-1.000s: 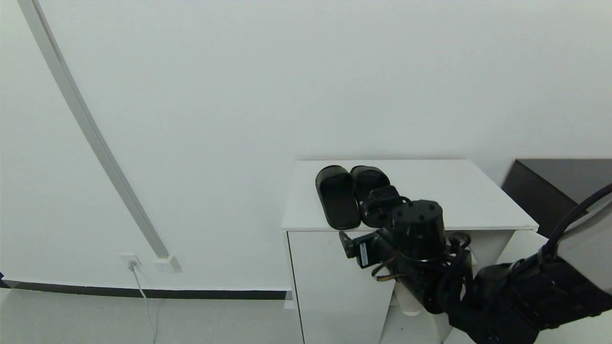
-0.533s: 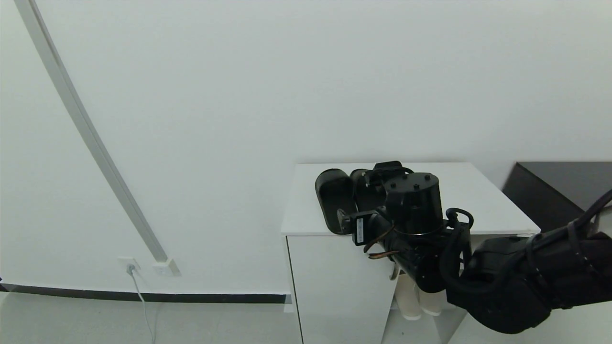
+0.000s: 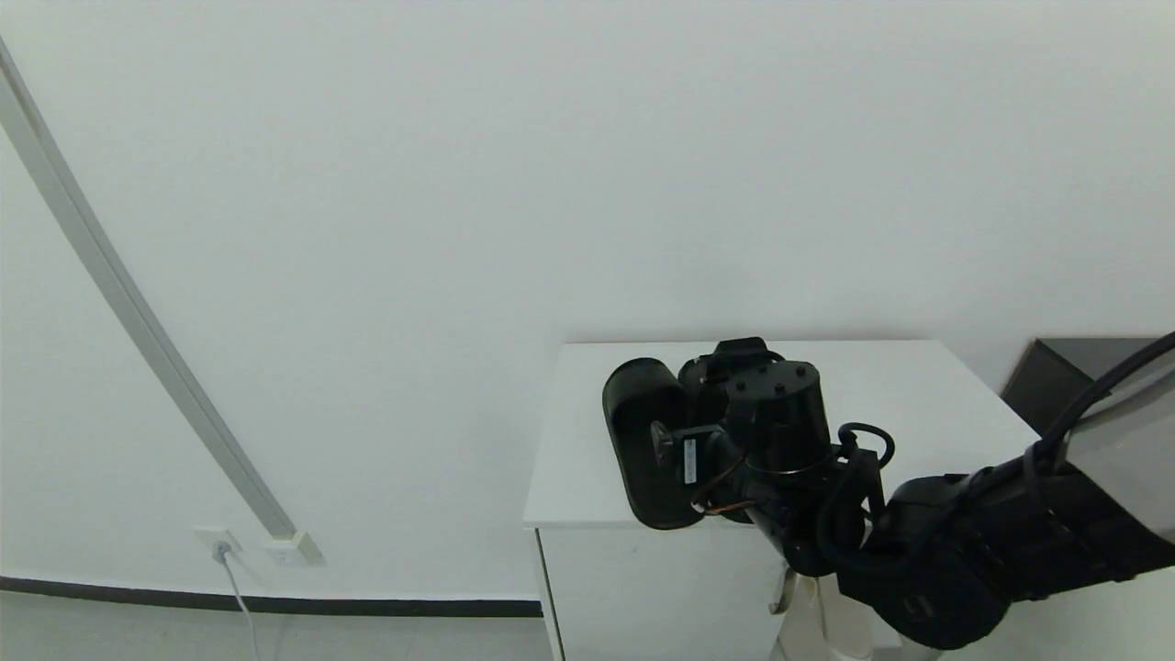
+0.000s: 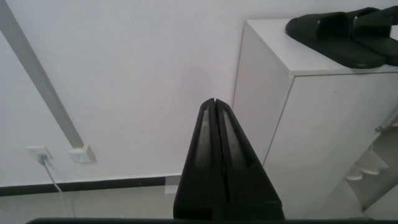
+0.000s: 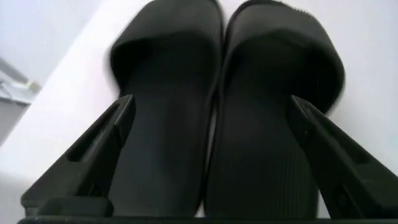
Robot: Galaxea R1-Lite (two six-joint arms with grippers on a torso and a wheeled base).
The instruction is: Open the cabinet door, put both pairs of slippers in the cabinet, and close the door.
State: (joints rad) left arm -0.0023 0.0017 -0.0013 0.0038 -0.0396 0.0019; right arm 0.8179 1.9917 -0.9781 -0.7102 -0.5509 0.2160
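A pair of black slippers (image 3: 643,441) lies side by side on the top of the white cabinet (image 3: 918,395). My right gripper (image 5: 211,155) is open low over the pair. Its two fingers (image 5: 81,162) stand on the outer sides of the left slipper (image 5: 168,124) and the right slipper (image 5: 273,124). In the head view the wrist covers most of the right slipper. My left gripper (image 4: 214,102) is shut and empty, out in front of the cabinet (image 4: 311,124) and above its top, where the slippers (image 4: 336,37) rest. Stepped shelves (image 4: 367,168) show at the cabinet's open right part.
A grey conduit (image 3: 138,321) slants down the white wall to a socket (image 3: 220,548) with a cable near the floor. A dark piece of furniture (image 3: 1056,376) stands right of the cabinet. Pale shapes (image 3: 808,606) show below my right arm.
The head view has shifted, so the cabinet sits lower in the picture. My right gripper has advanced from the slippers' heels farther over the pair toward the wall.
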